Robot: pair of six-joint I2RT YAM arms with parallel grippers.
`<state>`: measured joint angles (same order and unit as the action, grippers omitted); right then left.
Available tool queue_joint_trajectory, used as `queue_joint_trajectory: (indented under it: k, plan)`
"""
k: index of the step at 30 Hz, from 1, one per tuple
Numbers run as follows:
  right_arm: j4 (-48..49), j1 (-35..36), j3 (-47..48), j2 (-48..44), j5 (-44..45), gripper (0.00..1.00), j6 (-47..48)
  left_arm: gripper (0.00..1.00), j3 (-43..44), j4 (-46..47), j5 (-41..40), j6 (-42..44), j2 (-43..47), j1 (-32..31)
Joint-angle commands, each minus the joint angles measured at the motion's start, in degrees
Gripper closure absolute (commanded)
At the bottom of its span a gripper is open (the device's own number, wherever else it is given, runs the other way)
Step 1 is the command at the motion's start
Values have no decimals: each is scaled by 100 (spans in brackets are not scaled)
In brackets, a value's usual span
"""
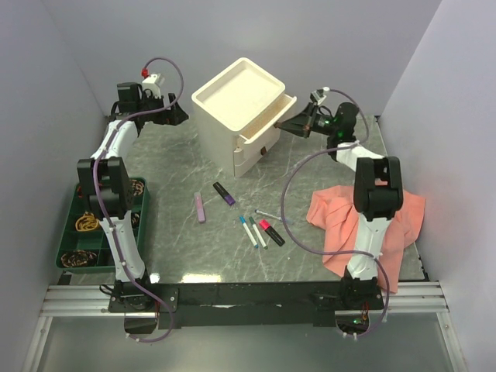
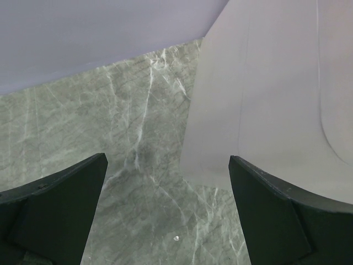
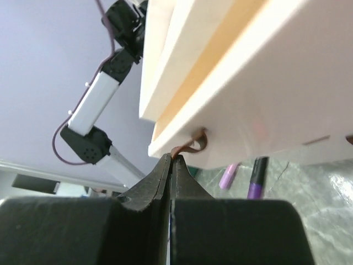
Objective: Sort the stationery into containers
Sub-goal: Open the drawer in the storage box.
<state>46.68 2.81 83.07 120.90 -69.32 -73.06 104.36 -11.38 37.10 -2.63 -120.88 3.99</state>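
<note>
Upper right of the top view: the right gripper is clamped on the brown pull tab of the top drawer. Upper left, the left gripper hangs with its jaws wide apart beside the drawer box.

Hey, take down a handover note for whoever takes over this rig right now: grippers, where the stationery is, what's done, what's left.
Grippers: left gripper open and empty beside the drawer box; right gripper shut on the brown pull tab of the top drawer, which is partly out.
Stationery: purple highlighter, lilac highlighter, blue-capped pens and red-and-black marker lie on the table in front of the box.
Done: nothing visibly sorted.
Left: open the drawer fully, load every item.
</note>
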Motion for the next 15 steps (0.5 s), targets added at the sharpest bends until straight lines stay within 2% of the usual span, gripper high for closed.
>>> queue_joint_trajectory:
  k: [1,3,15]
  plan:
    - [44,-254,-396,-796,-415,100,283,1,85,390,200,-220,363,111]
    - [-149,-482,-589,-988,-442,100,432,0,85,434,271,-299,381,128]
    - [-712,-834,-1363,-1807,-644,100,872,1,190,522,236,-352,346,181]
